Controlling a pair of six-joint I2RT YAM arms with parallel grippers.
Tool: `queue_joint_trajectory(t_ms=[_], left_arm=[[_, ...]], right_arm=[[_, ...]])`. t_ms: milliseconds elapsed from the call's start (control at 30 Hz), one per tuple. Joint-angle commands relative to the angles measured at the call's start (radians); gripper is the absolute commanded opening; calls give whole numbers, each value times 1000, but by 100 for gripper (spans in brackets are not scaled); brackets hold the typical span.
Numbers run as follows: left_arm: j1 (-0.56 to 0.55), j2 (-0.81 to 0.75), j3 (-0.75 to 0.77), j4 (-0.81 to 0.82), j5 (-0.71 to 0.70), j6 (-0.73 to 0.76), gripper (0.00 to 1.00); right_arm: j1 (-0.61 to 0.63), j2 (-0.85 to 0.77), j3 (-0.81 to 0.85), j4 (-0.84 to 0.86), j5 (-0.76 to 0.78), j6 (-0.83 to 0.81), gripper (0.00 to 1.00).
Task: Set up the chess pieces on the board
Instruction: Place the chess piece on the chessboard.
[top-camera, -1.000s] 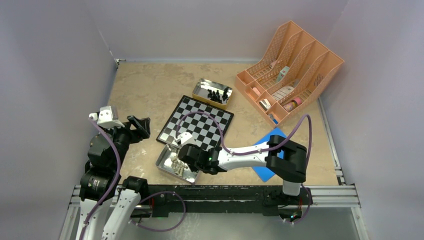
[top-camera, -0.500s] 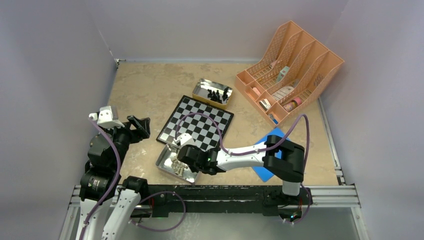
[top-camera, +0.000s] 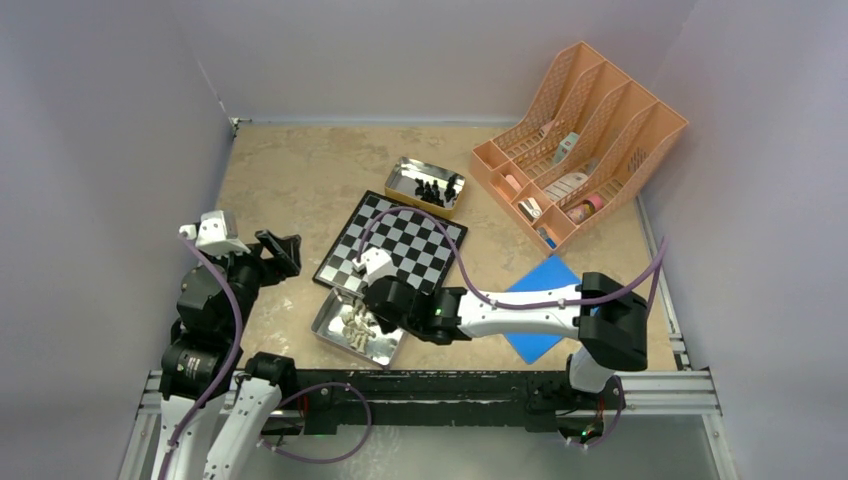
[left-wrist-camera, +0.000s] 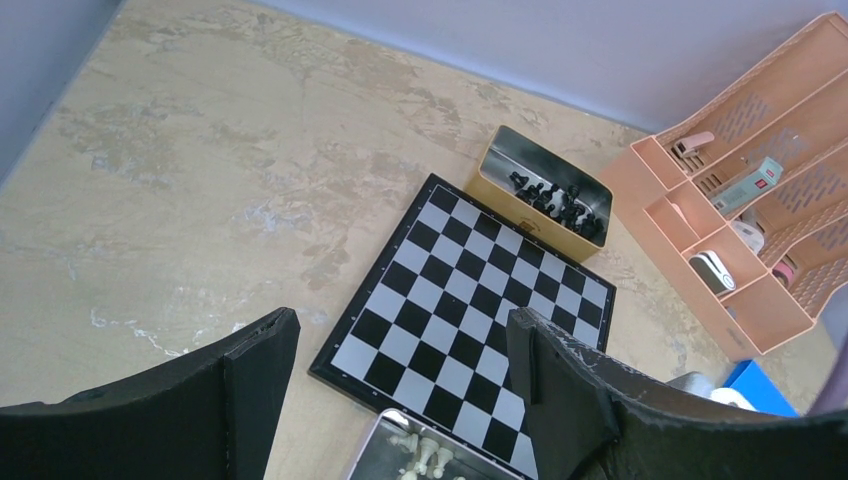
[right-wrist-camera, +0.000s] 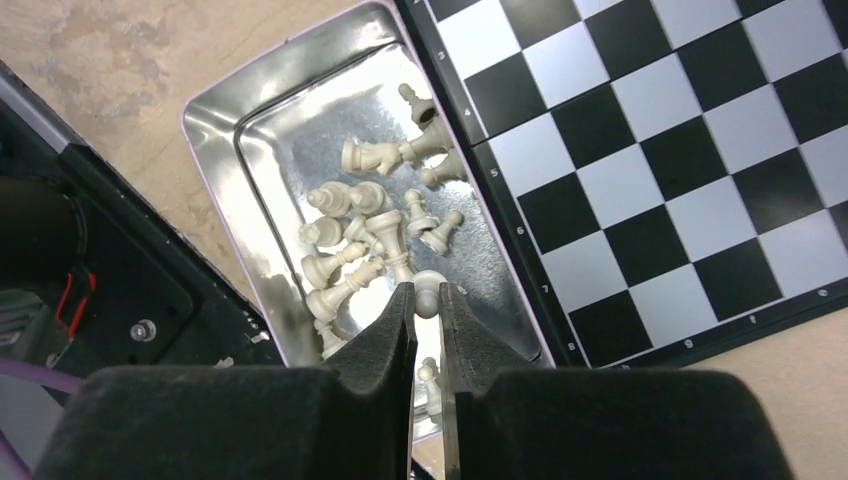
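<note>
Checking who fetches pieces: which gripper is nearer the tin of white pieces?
Right. The right gripper is directly over the tin, shut on a white piece; the left gripper hangs open, off to the tin's left, apart from it.

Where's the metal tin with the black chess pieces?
Top view: the tin sits beyond the checkered board's far edge, left of the peach file rack.

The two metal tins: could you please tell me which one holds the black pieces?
The far tin, beyond the board beside the orange file rack; the near tin holds cream pieces.
</note>
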Motion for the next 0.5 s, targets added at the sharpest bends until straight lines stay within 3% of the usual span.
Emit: queue_joint_trajectory(t_ms=[0, 467], left_arm=[[6, 13, -6, 36, 15, -2, 76], [6, 24, -11, 45, 44, 6, 77]], right_arm=[[-26, -48, 39, -40, 66, -23, 9], [-352, -43, 78, -50, 89, -96, 10]])
